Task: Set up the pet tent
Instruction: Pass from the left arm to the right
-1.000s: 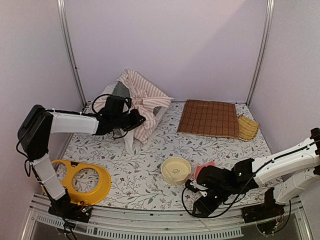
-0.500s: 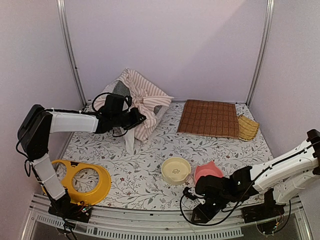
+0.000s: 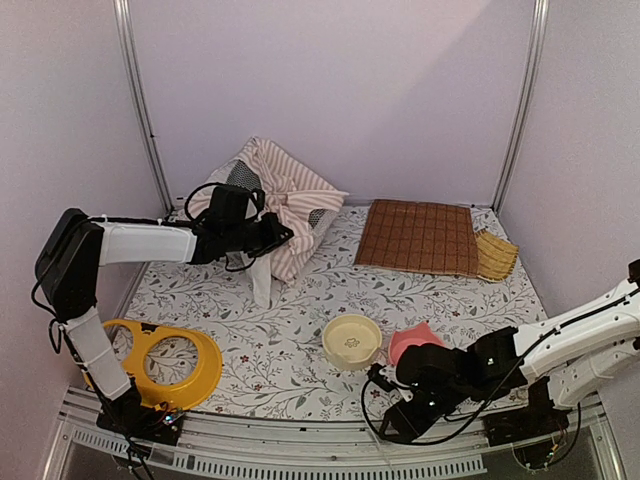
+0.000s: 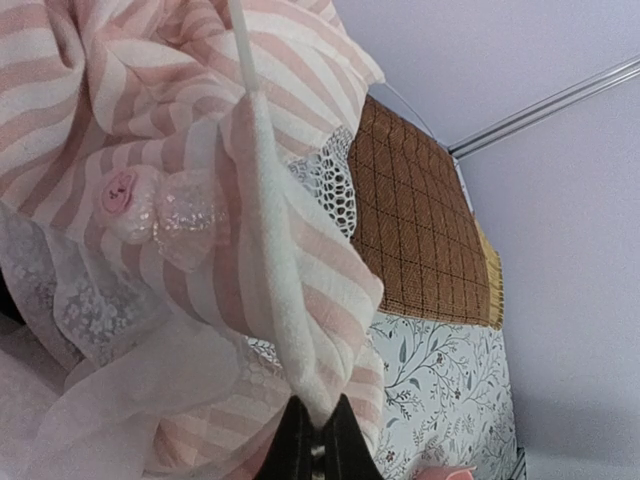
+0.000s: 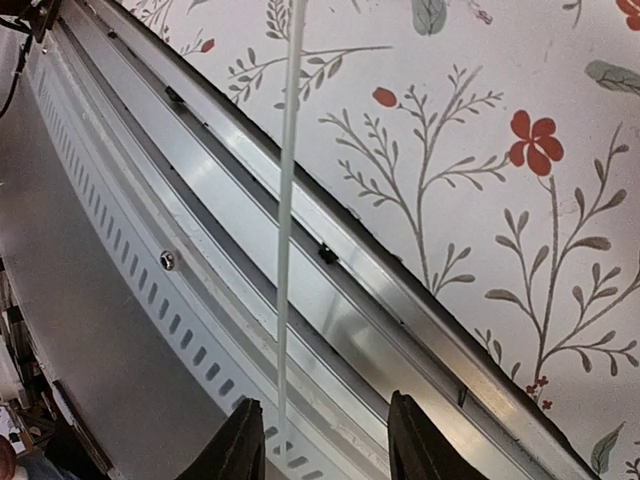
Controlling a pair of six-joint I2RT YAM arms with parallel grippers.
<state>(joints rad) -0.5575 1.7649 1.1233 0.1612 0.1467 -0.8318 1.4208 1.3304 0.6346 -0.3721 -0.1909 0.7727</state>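
Note:
The pet tent (image 3: 283, 196), pink-and-white striped with white mesh, lies crumpled at the back left. My left gripper (image 3: 274, 237) is at its front edge. In the left wrist view the gripper (image 4: 318, 425) is shut on a fold of the tent (image 4: 200, 150), and a thin pole (image 4: 240, 45) runs up through the fabric. My right gripper (image 3: 396, 424) hangs over the table's front edge. In the right wrist view it (image 5: 325, 440) is open, and a thin clear pole (image 5: 288, 200) passes between its fingers, close to the left finger (image 5: 240, 440), not gripped.
A cream bowl (image 3: 352, 340) and a pink bowl (image 3: 414, 340) sit front centre. A brown quilted mat (image 3: 418, 237) and a woven yellow piece (image 3: 495, 256) lie at the back right. A yellow ring-shaped item (image 3: 165, 362) lies front left. The metal front rail (image 5: 250, 230) runs under my right gripper.
My right gripper has moved from beside the pink bowl towards the front edge. The left arm has barely moved, still holding the tent.

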